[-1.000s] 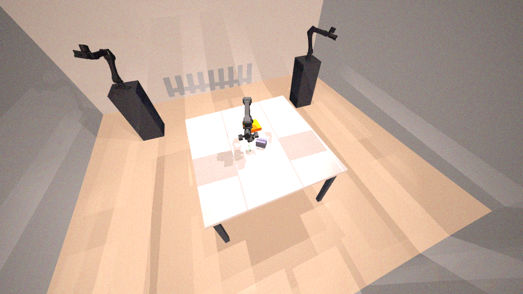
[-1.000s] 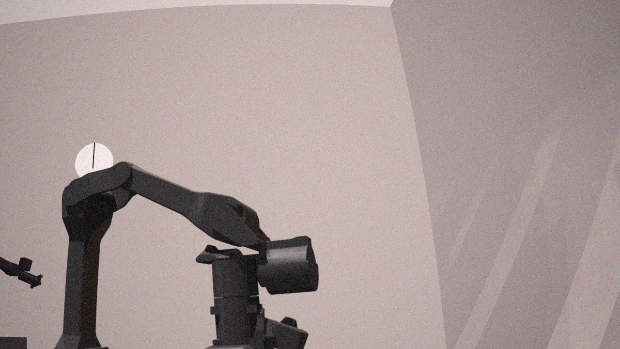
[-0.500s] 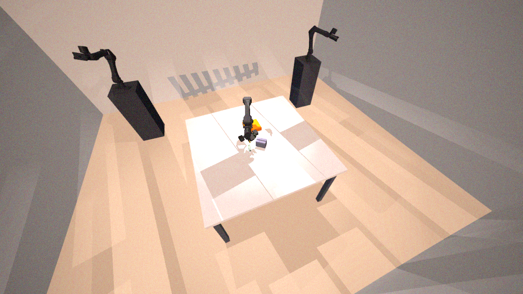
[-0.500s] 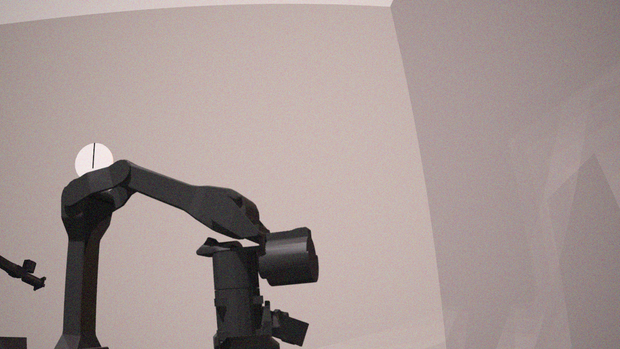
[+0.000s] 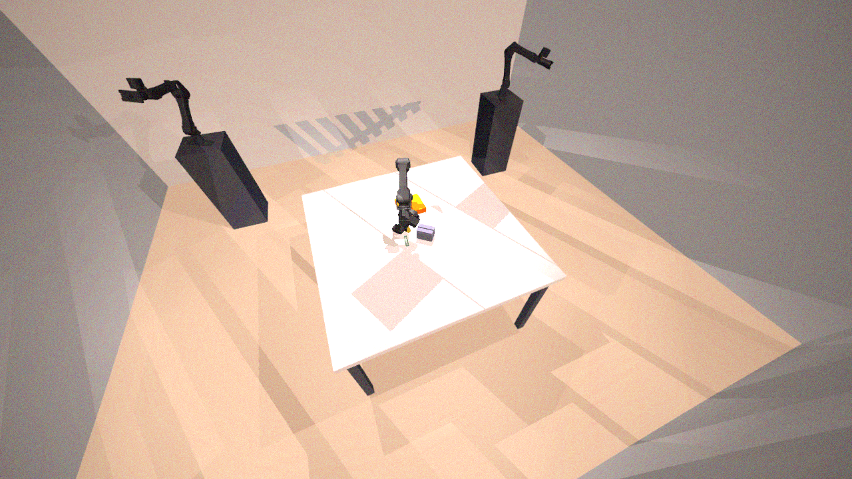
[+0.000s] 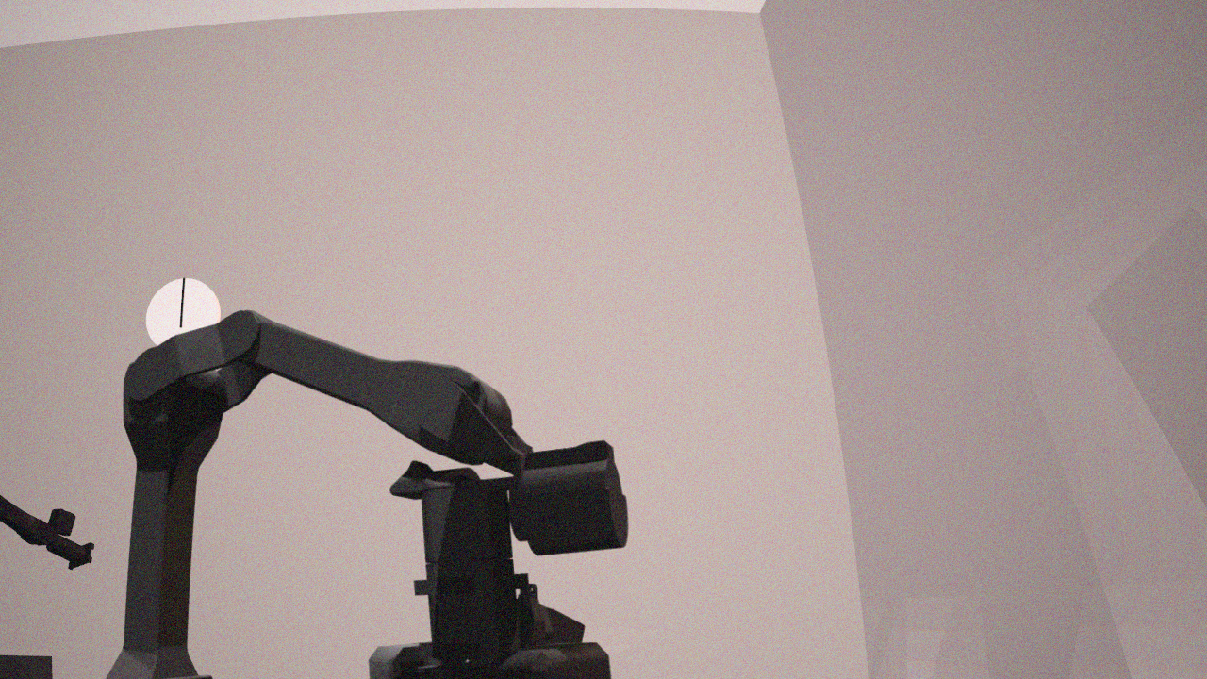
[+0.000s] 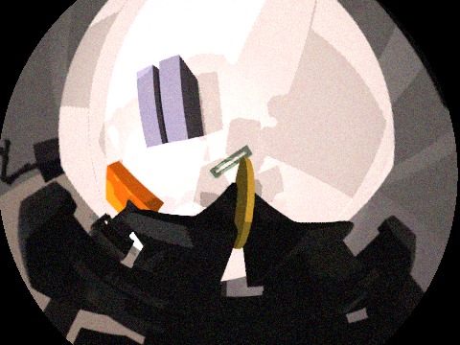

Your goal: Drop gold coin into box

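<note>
My gripper is shut on the gold coin, which stands edge-on between the fingertips and points down. The coin is above the table, out of its holder. The dark-green holder is an empty narrow frame on the table, just beyond the coin in the wrist view and turned at an angle to it. The closed grey-lilac box stands to the upper left in the wrist view, apart from the coin. Its dark slot runs nearly up and down there, roughly along the coin's edge line. The exterior view does not show the fingertips.
An orange-yellow block lies under the arm, behind the box in the top view. The white table carries these things. Two other dark arms stand on black pedestals beyond the table.
</note>
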Tool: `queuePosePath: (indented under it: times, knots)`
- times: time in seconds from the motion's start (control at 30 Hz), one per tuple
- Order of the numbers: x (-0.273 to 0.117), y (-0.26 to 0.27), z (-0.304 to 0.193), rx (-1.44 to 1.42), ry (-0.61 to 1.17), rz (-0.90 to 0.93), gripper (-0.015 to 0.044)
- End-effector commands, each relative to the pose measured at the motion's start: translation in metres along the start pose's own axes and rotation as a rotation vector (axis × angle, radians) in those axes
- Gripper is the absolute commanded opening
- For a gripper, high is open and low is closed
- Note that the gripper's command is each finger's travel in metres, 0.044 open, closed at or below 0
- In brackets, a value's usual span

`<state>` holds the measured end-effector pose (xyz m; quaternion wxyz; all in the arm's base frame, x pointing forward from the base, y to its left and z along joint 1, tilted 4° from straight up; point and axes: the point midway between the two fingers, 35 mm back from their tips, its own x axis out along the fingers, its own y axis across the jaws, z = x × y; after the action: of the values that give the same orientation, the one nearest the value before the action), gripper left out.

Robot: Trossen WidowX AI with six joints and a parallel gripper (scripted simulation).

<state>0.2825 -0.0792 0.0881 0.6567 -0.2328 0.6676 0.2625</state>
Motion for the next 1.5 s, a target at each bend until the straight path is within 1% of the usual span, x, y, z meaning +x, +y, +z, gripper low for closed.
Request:
queuePosePath:
  times: [0.0,0.17,0.43,1.47]
  knots:
    - [0.0,-0.001,0.001,-0.125,0.002,0.002,0.0]
    - [0.0,-0.001,0.002,-0.213,0.002,0.002,0.0]
    - [0.0,0.007,0.011,-0.213,0.001,0.002,0.0]
    - [-0.001,0.069,0.062,-0.215,-0.004,0.006,0.0]
